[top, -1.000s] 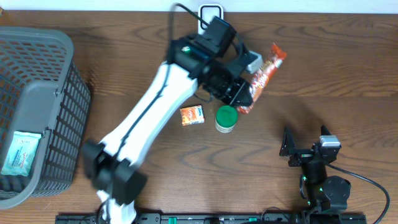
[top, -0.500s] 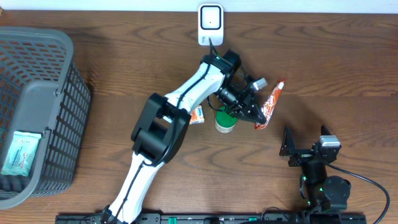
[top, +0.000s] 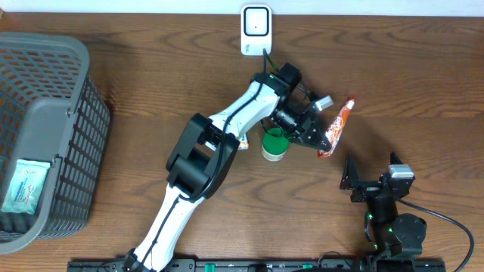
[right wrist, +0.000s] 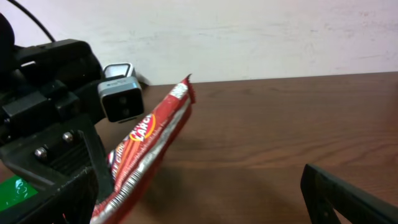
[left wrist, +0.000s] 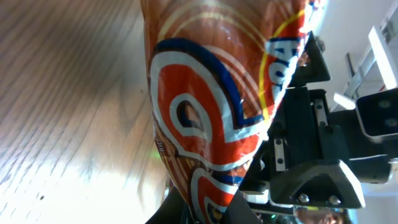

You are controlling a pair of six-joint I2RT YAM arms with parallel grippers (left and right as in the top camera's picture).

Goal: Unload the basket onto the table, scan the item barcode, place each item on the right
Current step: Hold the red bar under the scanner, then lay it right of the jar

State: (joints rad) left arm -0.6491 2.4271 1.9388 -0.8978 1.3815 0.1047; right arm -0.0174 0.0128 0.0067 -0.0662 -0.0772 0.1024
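The left hand (top: 322, 143) is clenched on the lower end of an orange-red snack packet (top: 338, 123). It holds the packet off the worktop (top: 423, 75), toward the robot's side of the white scanner (top: 255, 29) and to its right. The packet slants with its upper end pointing away from the robot. In the left wrist view its printed wrapper (left wrist: 211, 112) fills the middle of the frame; no barcode can be made out.

A green-lidded jar (top: 275, 143) stands nearer the robot than the scanner, just beside the left hand. A grey basket (top: 45, 91) sits far to the scanner's left.

The right hand (top: 372, 175) rests farthest from the scanner, released wide and grasping nothing.
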